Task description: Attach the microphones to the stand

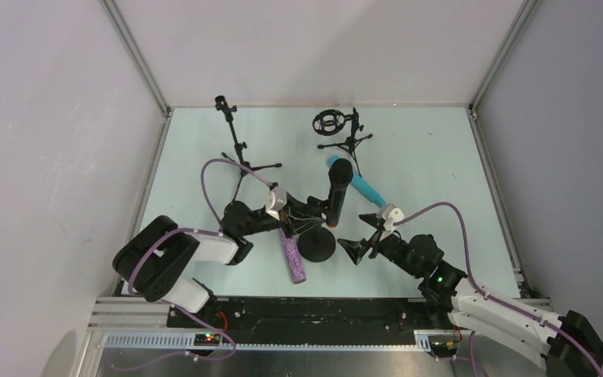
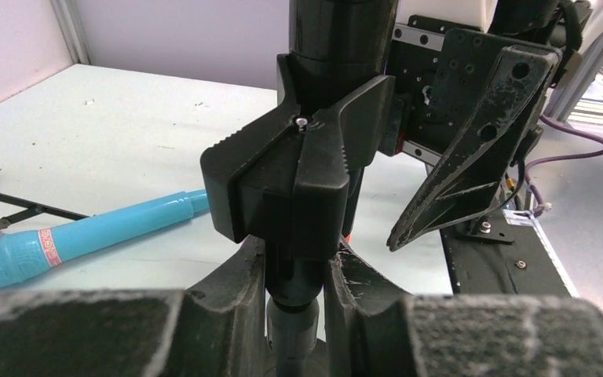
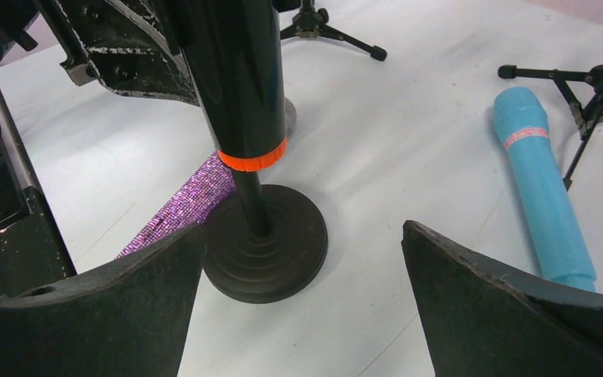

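The long black microphone (image 1: 337, 191) with its orange-red ring (image 3: 251, 155) stands upright in the clip (image 2: 298, 181) of the round-based stand (image 1: 316, 247). My left gripper (image 1: 308, 214) is shut on the stand's pole (image 2: 297, 294) just below the clip. My right gripper (image 1: 359, 230) stands open to the right of the base (image 3: 267, 243), touching nothing. The purple glitter microphone (image 1: 291, 256) lies flat left of the base. The turquoise microphone (image 1: 361, 185) lies flat behind the stand; it also shows in both wrist views (image 2: 71, 236) (image 3: 538, 181).
A slim black tripod stand (image 1: 235, 141) rises at the back left. A tripod with a ring-shaped shock mount (image 1: 336, 127) is at the back centre. White walls and metal rails enclose the pale table (image 1: 440, 165).
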